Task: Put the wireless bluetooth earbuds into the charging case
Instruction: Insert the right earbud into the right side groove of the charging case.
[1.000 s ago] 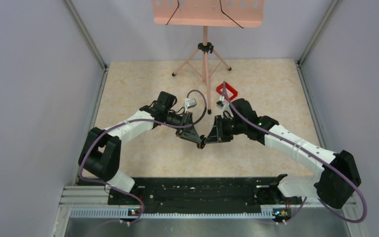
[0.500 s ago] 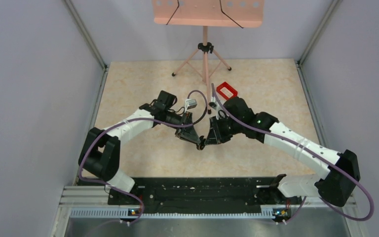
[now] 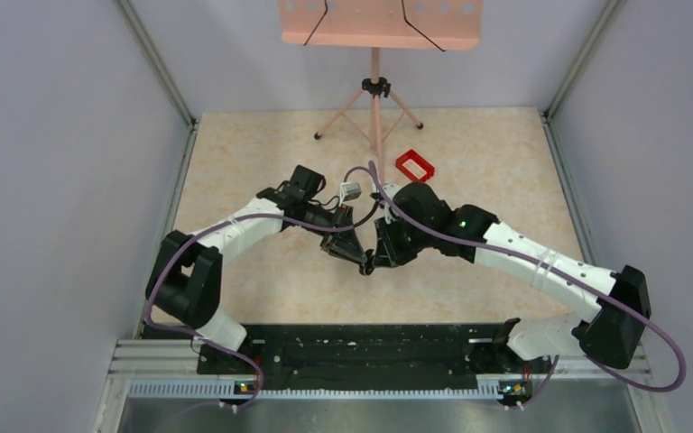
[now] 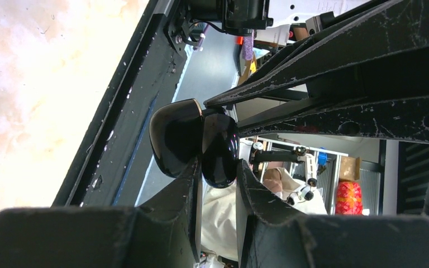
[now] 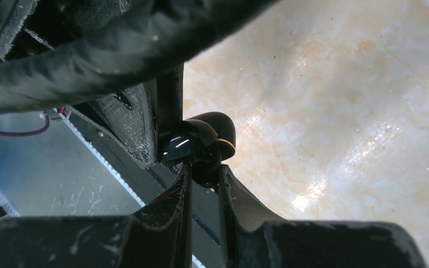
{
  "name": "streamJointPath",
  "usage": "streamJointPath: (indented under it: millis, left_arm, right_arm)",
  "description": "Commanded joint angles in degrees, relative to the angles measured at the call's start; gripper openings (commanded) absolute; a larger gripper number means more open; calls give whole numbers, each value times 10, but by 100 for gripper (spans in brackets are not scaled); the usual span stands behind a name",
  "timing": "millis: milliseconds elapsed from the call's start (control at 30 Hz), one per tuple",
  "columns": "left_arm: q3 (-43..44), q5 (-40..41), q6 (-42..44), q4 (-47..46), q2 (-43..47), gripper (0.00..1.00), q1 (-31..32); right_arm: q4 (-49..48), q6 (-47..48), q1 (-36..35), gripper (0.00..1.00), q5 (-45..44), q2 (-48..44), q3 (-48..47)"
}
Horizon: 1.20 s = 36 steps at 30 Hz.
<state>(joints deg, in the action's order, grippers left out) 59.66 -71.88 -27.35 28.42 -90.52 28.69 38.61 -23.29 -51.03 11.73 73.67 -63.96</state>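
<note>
The charging case [image 4: 219,151] is glossy black and hangs above the table, its lid [image 4: 173,134] swung open to one side. My left gripper [image 4: 219,170] is shut on the case's body. In the right wrist view, my right gripper [image 5: 204,167] is shut on a small black earbud [image 5: 205,174], pressed up against the case [image 5: 201,134] by a gold-coloured rim. In the top view, the left gripper [image 3: 352,252] and right gripper [image 3: 376,260] meet tip to tip over the table's middle. The case's inside is hidden.
A red rectangular tray [image 3: 413,166] lies on the beige table behind the right arm. A pink music stand's tripod [image 3: 374,104] stands at the back. The black base rail [image 3: 361,347] runs along the near edge. Grey walls close in both sides.
The right arm's wrist and forearm have shifted slightly, the wrist turning. Both gripper tips stay together at the same spot. The left arm has barely moved.
</note>
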Motion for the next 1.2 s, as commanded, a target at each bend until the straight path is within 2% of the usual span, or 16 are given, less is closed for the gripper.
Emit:
streamJointPath:
  millis: [0,100,467,600,933,1167]
  left_arm:
    - [35,-20,-14,3,4,0,12]
    - [41,-16,-16,6,6,0,13]
    - [38,-19,-18,-1,7,0,15]
    - [39,-23,-23,-8,7,0,15]
    - [36,-20,-29,-19,5,0,15]
    - [31,-6,-19,-19,-4,0,14]
  right_arm:
    - [-61,-22,-21,14,-59,-3,-44]
    - [-52,-21,-28,20,-64,12,-57]
    - [-59,-37,-31,25,-69,22,-64]
    - [-55,-39,-31,40,-71,20,-61]
    - [-61,-49,-31,53,-84,2,-56]
    - [-61,-68,-29,71,-114,-47,-65]
